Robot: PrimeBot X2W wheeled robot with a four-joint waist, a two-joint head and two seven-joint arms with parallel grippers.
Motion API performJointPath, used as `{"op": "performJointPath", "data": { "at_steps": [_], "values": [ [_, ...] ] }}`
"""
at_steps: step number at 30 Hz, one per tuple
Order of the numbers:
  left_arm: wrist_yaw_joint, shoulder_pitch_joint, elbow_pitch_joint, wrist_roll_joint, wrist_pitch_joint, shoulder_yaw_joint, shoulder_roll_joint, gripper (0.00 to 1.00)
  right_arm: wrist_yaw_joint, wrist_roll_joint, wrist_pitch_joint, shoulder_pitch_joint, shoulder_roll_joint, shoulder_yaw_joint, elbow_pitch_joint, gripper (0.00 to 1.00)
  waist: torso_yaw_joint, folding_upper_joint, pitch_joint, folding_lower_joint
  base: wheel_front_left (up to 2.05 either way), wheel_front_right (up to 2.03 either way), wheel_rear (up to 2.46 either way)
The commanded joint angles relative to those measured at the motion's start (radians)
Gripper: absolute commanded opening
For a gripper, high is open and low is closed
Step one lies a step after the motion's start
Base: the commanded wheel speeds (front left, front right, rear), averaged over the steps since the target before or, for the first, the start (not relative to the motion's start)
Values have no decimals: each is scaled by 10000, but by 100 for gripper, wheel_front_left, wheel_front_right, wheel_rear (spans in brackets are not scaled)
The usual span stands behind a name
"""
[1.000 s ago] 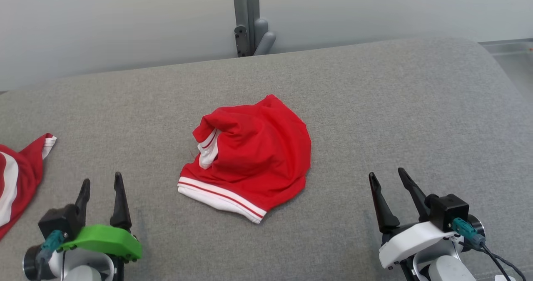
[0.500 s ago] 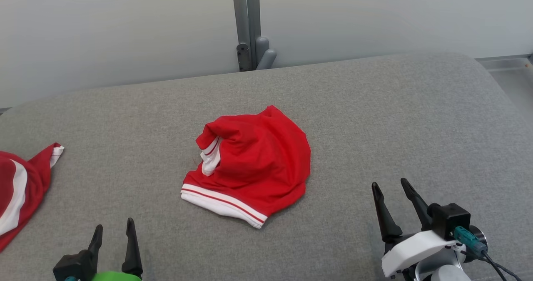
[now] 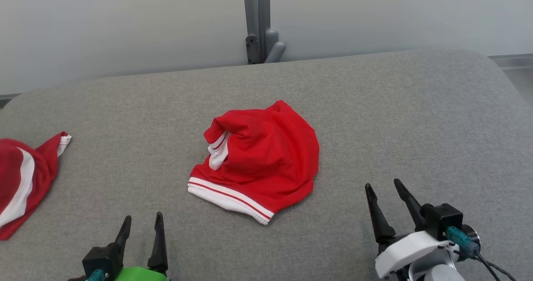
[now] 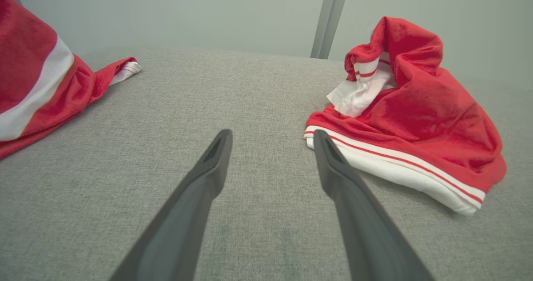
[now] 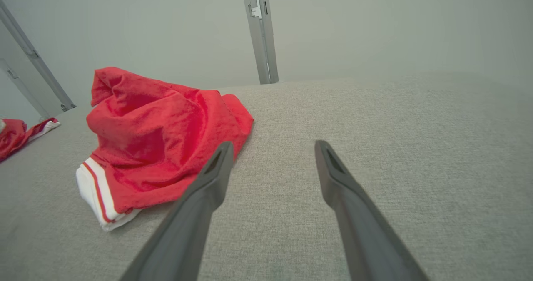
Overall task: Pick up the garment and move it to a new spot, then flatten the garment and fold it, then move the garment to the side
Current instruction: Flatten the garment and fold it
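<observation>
Grey padded surface (image 3: 416, 118) carries everything. Red garment (image 3: 266, 160) crumpled at centre, not yet flattened; I judge pickup comes first. Second red garment (image 3: 21, 177) at 9 o'clock. Left gripper (image 3: 143, 216) at 7, right gripper (image 3: 382, 183) at 5, both spread apart, empty, flanking heap, likely for two-sided grab.

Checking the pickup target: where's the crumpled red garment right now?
In the head view the crumpled garment lies centre of the grey cushion, ahead of and between the left gripper and right gripper.
</observation>
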Motion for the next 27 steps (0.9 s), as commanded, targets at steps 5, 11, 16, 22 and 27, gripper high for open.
{"op": "performJointPath", "data": {
  "at_steps": [5,11,16,22,27],
  "values": [
    [34,-377,-45,-231,-5,-802,38,100,-8,130,-31,-809,-131,1271,237,100,893,0,543,1,0,0,0],
    [35,-654,105,-411,-5,-1574,33,100,-7,225,-31,-1792,-349,2910,1159,100,2069,0,1029,1,0,0,0],
    [144,-676,121,-643,-5,-1828,30,100,-8,287,-31,-2520,-533,3821,2320,100,2883,0,1312,1,0,0,0],
    [116,-621,105,-766,-5,-1976,31,100,-8,160,-31,-3112,-621,4139,3618,100,3292,0,1560,1,0,0,0],
    [146,-719,117,-822,-5,-2093,31,100,-8,122,-18,-3389,-583,4415,4546,100,3360,0,1667,1,0,0,0]
  ]
}}
